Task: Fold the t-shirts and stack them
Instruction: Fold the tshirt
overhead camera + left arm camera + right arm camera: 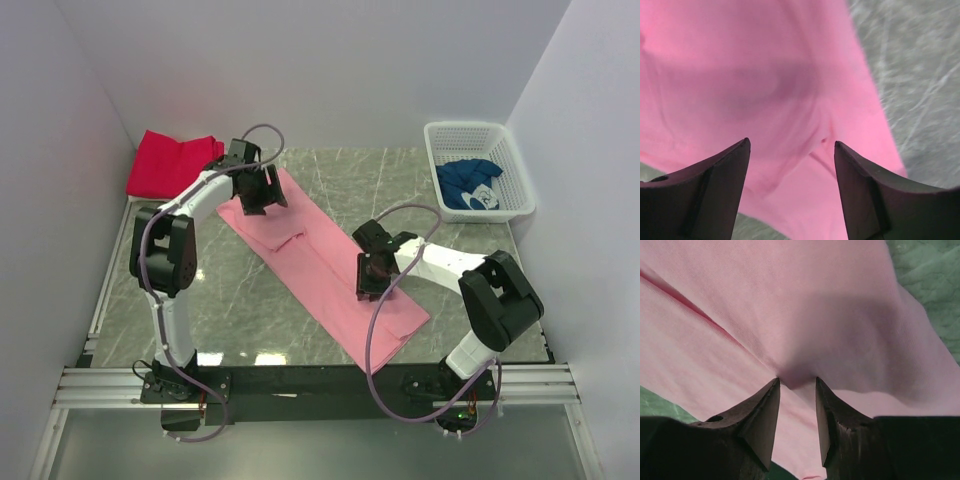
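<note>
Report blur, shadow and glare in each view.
Top view: sharp, evenly lit, with a pale sheen on the table near its front edge. Left wrist view: the pink shirt looks soft, the table beside it blurred, a shadow patch mid-cloth. Right wrist view: crisper cloth, dark shadow ahead of the right claw.

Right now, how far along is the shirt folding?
Done: a red t-shirt looks folded in the far left corner. In hand: the pink t-shirt, a long strip, jaws over both ends. Left: its crosswise folds, stacking, and the blue t-shirt in the basket.

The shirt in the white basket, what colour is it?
The shirt is dark blue with white print, clearest in the top view.
</note>
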`<action>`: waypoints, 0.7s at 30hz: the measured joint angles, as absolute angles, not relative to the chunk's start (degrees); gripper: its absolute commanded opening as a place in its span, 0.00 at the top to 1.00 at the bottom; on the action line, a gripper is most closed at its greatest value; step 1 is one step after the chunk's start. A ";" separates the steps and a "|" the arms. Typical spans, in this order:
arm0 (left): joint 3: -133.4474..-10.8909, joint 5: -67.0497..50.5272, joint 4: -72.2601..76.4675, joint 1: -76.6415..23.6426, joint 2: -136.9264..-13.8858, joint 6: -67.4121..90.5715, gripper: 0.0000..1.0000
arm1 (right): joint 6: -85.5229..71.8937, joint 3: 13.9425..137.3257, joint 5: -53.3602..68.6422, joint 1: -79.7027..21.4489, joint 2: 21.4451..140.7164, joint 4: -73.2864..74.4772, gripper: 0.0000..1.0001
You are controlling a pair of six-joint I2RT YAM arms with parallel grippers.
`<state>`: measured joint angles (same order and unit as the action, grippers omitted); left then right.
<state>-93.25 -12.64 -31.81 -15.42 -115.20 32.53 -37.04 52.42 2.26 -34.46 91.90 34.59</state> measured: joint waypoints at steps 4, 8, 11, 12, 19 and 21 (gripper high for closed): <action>-92.27 -11.51 -34.26 -15.75 -117.43 32.64 0.30 | -37.34 51.68 2.90 -34.46 91.96 32.95 0.58; -92.29 -10.55 -35.55 -15.79 -120.90 32.62 0.30 | -37.69 51.29 3.70 -34.46 91.92 32.10 0.58; -92.40 -10.44 -35.42 -15.66 -121.86 32.58 0.30 | -37.98 50.98 4.73 -34.50 91.88 31.35 0.58; -92.53 -10.48 -35.27 -15.66 -121.95 32.36 0.30 | -38.06 50.92 5.17 -34.63 91.85 31.09 0.58; -98.67 -10.44 -35.83 -15.92 -126.10 31.51 0.30 | -38.46 51.31 8.32 -38.30 92.75 29.52 0.58; -101.34 -10.46 -35.79 -16.14 -127.85 31.00 0.30 | -38.74 51.81 9.21 -39.48 93.41 29.21 0.58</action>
